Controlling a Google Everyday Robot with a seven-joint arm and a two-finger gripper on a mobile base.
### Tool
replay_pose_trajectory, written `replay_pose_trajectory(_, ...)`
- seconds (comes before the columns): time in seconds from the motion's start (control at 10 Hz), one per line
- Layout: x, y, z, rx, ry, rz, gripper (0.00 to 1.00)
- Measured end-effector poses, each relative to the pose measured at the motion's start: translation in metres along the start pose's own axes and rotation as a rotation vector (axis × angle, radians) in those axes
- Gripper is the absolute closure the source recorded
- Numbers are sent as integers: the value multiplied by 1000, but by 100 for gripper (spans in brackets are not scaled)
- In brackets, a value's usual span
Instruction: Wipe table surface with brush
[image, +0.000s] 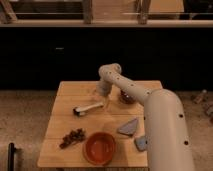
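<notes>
The light tan wooden table surface (70, 127) fills the lower middle of the camera view. The brush (89, 108) lies on it left of centre, cream-white handle pointing right, dark head at the left end. My white arm reaches from the lower right over the table's far side. My gripper (101, 96) hangs just above the handle's right end, at the back centre of the table.
An orange-red bowl (99, 148) sits at the front. A dark pile of small bits (73, 137) lies front left. A grey folded cloth (128, 127) and a grey sponge (141, 144) lie at the right. A dark bowl (127, 97) sits behind my arm.
</notes>
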Motion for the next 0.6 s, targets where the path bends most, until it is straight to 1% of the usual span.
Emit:
replay_pose_trajectory(0.2,-2,4,6,-4,0,2,20)
replay_pose_trajectory(0.6,-12,11,15,-17,14,-8,20)
